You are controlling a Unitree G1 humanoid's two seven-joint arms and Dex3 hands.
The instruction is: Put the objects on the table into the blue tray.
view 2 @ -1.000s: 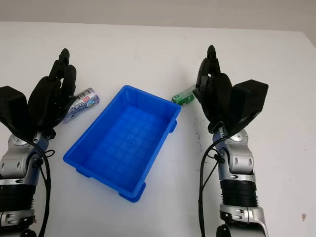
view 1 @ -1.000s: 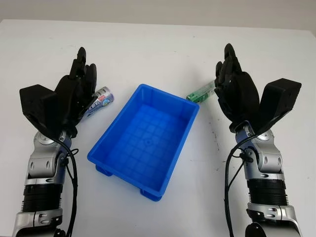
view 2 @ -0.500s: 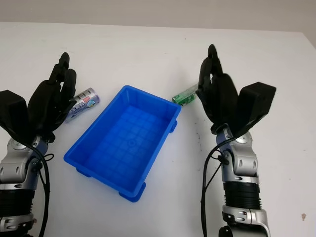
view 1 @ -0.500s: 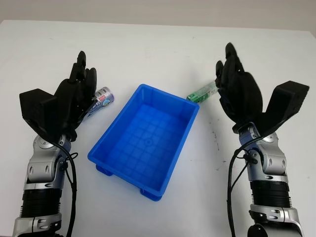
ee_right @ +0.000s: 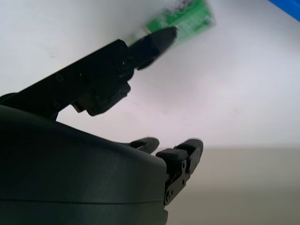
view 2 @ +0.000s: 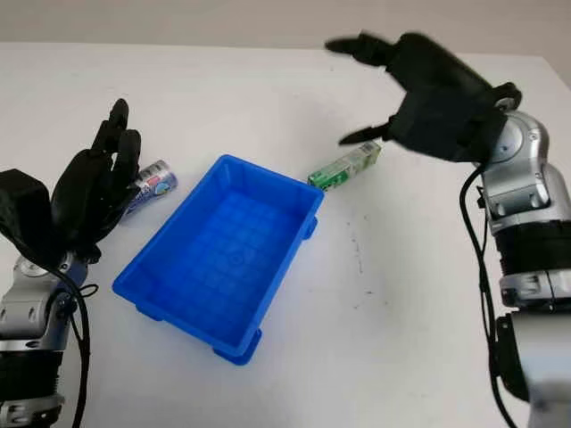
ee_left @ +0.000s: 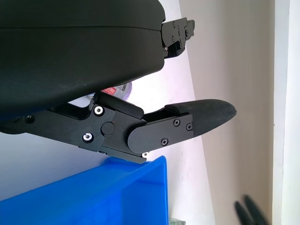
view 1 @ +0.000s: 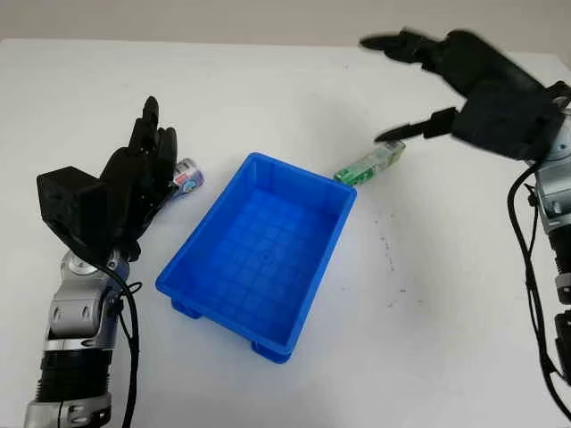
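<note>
Reaching out over the far right part of the white table (view 1: 268, 80), the right hand (view 2: 428, 94) hung open and held nothing. Its upper fingers (view 1: 393, 42) pointed toward the middle of the table, and its lower finger (view 1: 406, 132) stood just above the far end of the green packet (view 1: 368, 165); whether it touched could not be told. The right forearm rose from the picture's right edge. The green packet lay on the table just beside the far right corner of the blue tray (view 1: 205, 227), slanting away from it. Its label showed pale marks that could not be read.

The left hand (view 1: 134, 183) stood upright at the left of the tray, open, holding nothing, its palm turned toward the tray. Just behind its fingers lay a small silver can (view 2: 153, 183) on its side, partly hidden by the hand. The can's label carried blue and red print, too small to read. The tray sat slantwise between the two arms, with a grid pattern on its floor.
</note>
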